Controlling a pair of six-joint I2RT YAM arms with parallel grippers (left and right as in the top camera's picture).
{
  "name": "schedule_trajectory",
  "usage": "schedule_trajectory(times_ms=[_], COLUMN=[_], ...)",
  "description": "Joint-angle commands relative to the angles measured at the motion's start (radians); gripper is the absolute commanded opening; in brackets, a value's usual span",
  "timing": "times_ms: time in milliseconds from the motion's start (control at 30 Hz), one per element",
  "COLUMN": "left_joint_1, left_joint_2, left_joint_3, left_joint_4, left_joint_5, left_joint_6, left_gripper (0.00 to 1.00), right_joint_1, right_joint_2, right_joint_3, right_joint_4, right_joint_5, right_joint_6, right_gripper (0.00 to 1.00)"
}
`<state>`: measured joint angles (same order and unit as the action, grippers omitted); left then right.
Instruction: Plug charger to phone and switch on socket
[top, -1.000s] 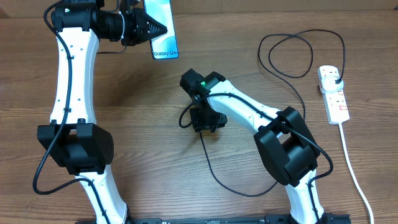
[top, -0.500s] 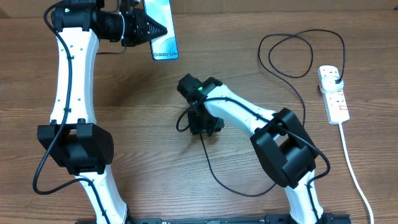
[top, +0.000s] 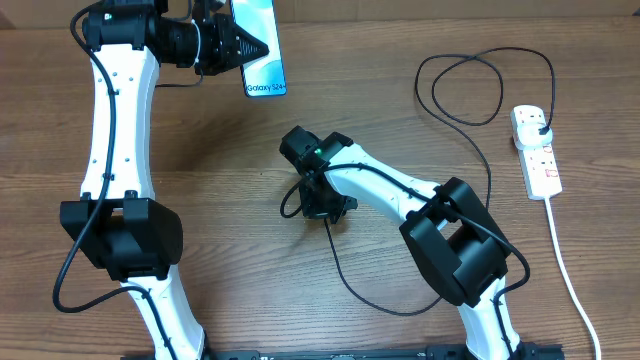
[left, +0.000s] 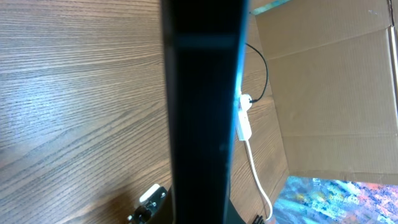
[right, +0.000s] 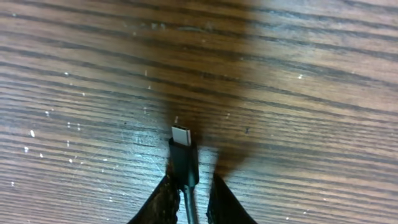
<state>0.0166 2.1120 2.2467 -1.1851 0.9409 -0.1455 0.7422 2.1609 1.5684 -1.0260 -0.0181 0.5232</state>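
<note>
My left gripper (top: 250, 46) is shut on the phone (top: 266, 76) and holds it up at the back, left of the middle; its blue screen and white "Galaxy S24" band face up. In the left wrist view the phone (left: 199, 93) is a dark edge-on band that hides the jaws. My right gripper (top: 322, 207) is low over the table's middle, closing on the charger (top: 345, 280). In the right wrist view the connector tip (right: 182, 135) sticks out between my right gripper's fingers (right: 189, 199). The cable loops right to its white plug (top: 541, 125) in the socket (top: 540, 160).
The socket's thick white cord (top: 570, 270) runs down the right side to the front edge. The charger's cable makes a wide loop (top: 480, 90) at the back right. A cardboard wall (left: 336, 81) stands beyond the table in the left wrist view.
My right gripper has moved a little to the left and toward the front, while the cable has stayed where it was. The left arm and the phone have not moved.
</note>
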Motion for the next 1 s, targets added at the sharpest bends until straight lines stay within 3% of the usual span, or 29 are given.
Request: schedule_trajectory(times_ms=[0,333,700,767,967], left_joint_1=[-0.005,-0.005,-0.005,-0.005,-0.003], left_joint_2=[-0.008,-0.008,-0.008,-0.008,-0.008], left_joint_3=[0.013,0.013,0.013,0.013,0.013], left_joint_4=[0.002,-0.014,-0.018,-0.017,-0.003], left_joint_5=[0.016,-0.001,-0.002,0.045,0.375], left_joint_6=[0.027,0.038,0.039,0.079,0.261], left_gripper=[0.04,0.04,0.04,0.04,0.04], right_joint_1=[0.009,0.009,-0.007,-0.024,-0.101], right_joint_2=[0.009,0.009,0.004,-0.005,-0.081], right_joint_3=[-0.028,-0.029,0.005,0.028,0.076], right_joint_4=[0.019,0.023,0.002,-0.002,0.005], right_joint_5=[0.018,0.017,-0.079,-0.164,-0.480], right_joint_6=[0.000,0.000,-0.064,-0.113,-0.282], right_gripper=[0.16,0.04,0.04,0.04,0.04])
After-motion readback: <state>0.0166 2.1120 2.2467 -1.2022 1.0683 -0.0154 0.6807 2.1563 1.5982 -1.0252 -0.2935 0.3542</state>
